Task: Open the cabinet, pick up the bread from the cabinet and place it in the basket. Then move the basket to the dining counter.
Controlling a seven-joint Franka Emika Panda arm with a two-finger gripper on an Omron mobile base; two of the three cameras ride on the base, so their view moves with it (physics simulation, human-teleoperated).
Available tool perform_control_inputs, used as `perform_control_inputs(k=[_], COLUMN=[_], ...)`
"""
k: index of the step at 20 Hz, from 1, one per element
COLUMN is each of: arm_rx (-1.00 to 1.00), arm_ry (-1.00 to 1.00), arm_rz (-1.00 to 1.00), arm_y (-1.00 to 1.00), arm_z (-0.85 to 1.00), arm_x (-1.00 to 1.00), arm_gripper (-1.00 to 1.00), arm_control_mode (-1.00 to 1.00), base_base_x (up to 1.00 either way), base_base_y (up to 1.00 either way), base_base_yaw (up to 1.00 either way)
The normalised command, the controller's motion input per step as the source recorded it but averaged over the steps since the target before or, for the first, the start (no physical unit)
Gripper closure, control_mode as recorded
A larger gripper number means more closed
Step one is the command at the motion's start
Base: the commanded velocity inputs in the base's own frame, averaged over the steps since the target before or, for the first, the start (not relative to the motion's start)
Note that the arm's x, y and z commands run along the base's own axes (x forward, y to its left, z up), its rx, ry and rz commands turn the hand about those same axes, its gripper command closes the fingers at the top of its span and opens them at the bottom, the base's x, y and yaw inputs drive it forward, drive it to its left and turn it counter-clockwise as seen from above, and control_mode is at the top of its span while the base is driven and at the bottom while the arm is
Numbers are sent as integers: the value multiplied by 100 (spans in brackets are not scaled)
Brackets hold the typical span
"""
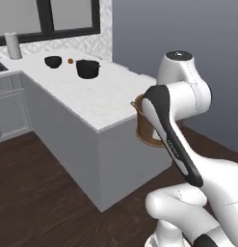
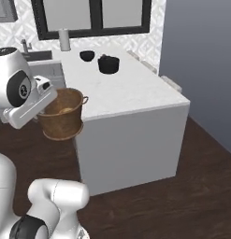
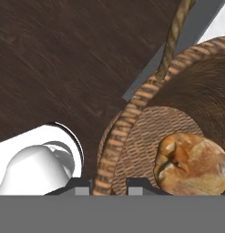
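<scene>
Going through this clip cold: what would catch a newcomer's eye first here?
The brown woven basket hangs in the air beside the white marble dining counter, not on it, with the gripper shut on its rim. The bread lies on the basket's floor. A black pot stands farther back on the counter.

Basket (image 2: 63,114) hangs in the air just beside the near end of the dining counter (image 2: 135,93), off its top; bread (image 3: 191,164) lies inside on the basket floor. Pot (image 2: 108,64) and bowl (image 2: 87,56) sit on the counter's far part, bowl behind the pot.
</scene>
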Motion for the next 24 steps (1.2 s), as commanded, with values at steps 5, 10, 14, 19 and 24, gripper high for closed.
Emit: perform_control_inputs(k=[5,10,14,19,24], arm_rx=[0,0,0,0,0], arm_ry=[0,0,0,0,0], arm_rz=[0,0,0,0,0], arm_y=[0,0,0,0,0], arm_z=[0,0,0,0,0], arm_x=[0,0,0,0,0], arm_gripper=[100,100,100,100,100], arm_control_mode=[100,100,100,100,100], base_base_x=[100,100,100,64,31], base_base_y=[-57,-59,-59,-62,-61], base_base_yaw=[35,34,36,34,25])
